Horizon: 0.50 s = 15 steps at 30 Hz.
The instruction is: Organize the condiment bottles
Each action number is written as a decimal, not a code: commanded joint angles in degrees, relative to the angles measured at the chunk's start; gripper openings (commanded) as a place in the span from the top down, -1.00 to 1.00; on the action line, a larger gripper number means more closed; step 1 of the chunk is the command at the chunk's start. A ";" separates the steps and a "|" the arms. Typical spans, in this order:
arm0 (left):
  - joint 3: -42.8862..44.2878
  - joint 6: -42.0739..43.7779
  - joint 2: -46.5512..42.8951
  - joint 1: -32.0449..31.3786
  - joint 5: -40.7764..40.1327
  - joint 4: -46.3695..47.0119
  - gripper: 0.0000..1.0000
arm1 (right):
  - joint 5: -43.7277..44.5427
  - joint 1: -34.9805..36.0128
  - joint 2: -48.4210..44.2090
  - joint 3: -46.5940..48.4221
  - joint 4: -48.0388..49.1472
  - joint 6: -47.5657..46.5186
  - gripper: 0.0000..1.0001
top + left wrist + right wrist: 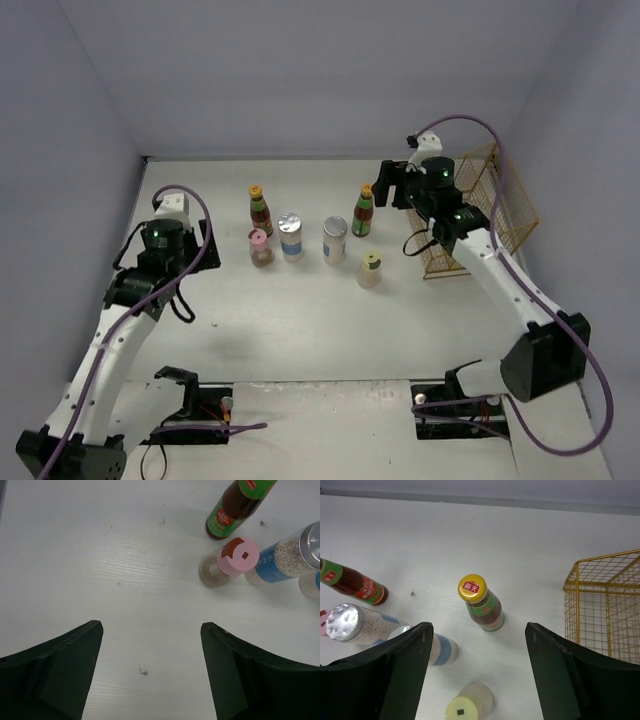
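White tabletop, from above, carries the six condiment bottles clustered at centre: two yellow-capped sauce bottles at the back, two silver-lidded jars between them, a pink-lidded jar at 9 o'clock, a pale yellow-green-lidded jar at 5 o'clock, and a gold wire basket off at 3 o'clock. From the left wrist, the left gripper hangs over bare table with its fingers spread and nothing between them, the pink-lidded jar at 1 o'clock. From the right wrist, the right gripper has its fingers spread wide, with one of the sauce bottles upright at 12 o'clock, untouched.
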 commanded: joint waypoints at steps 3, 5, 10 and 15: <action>4.89 -0.45 4.88 1.78 0.80 7.65 -0.60 | -0.52 0.77 6.89 2.94 10.94 -2.17 -0.53; 2.97 -0.18 4.80 2.67 1.95 9.22 -0.60 | -0.61 1.03 8.12 2.59 11.92 -2.26 -0.56; -0.12 1.40 2.78 3.72 1.78 10.02 -0.60 | 0.00 2.61 11.38 3.38 13.59 -3.23 -0.59; -1.17 1.66 1.99 3.72 -0.42 8.88 -0.60 | 1.76 4.19 14.80 4.87 14.03 -3.76 -0.50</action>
